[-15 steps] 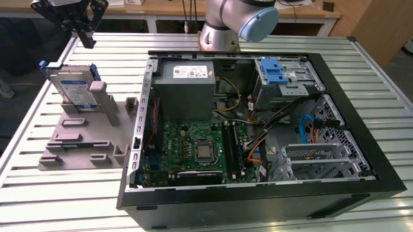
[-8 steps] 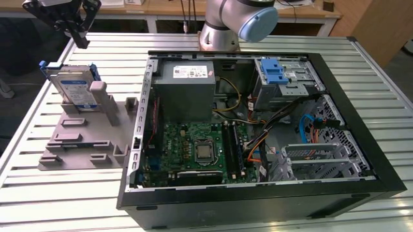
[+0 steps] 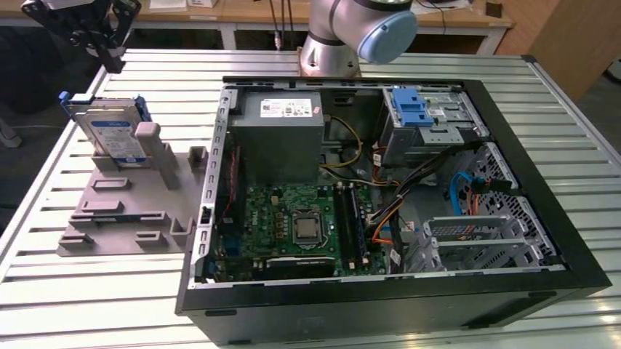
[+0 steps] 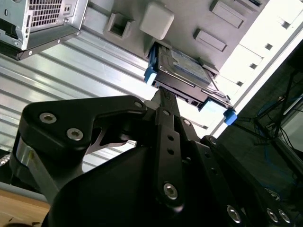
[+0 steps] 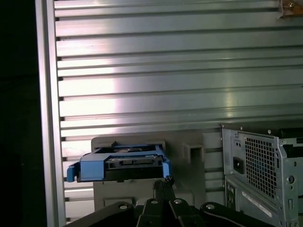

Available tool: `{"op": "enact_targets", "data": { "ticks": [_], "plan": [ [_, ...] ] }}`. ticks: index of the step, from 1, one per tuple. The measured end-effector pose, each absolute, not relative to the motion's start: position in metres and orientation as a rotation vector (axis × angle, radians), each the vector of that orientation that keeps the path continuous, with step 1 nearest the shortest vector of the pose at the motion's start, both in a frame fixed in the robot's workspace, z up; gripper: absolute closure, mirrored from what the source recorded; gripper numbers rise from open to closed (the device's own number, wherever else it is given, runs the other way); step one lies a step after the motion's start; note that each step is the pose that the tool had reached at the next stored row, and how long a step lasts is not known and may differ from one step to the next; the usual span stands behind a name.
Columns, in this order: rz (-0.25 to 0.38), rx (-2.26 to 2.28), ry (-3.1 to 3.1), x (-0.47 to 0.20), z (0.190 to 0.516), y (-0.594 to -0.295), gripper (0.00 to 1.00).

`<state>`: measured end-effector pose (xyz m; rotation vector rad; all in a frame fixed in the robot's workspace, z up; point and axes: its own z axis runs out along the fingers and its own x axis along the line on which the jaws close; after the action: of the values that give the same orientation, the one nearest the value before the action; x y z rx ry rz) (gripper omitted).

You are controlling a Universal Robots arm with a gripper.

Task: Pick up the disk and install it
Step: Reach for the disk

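— Hanging pinched fully closed, tool (image 3: 115, 64) gripping nothing?
— Right: closed, empty, above the disk (image 3: 109, 134) and apart from it.
— And the disk?
— Standing on edge in the grey holder (image 3: 116, 218), on the slatted desk (image 3: 87, 291), to the exterior view's left of the open computer case (image 3: 388, 305).

We see the disk (image 3: 102, 123) as dull silver-grey metal, its rails (image 5: 92, 166) smooth blue plastic. The table (image 3: 97, 305) is ribbed, shiny metal, the gripper (image 4: 161, 94) looks matt black, and the holder (image 3: 116, 218) matt grey plastic.
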<state>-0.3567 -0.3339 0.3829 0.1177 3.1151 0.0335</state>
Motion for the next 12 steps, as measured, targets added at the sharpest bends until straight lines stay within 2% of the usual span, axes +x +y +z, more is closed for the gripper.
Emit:
{"op": "enact_targets", "data": {
  "ticks": [12],
  "plan": [
    [0.033,0.118,3.115,-0.378,0.382,-0.334,0.89]
  ]
}}
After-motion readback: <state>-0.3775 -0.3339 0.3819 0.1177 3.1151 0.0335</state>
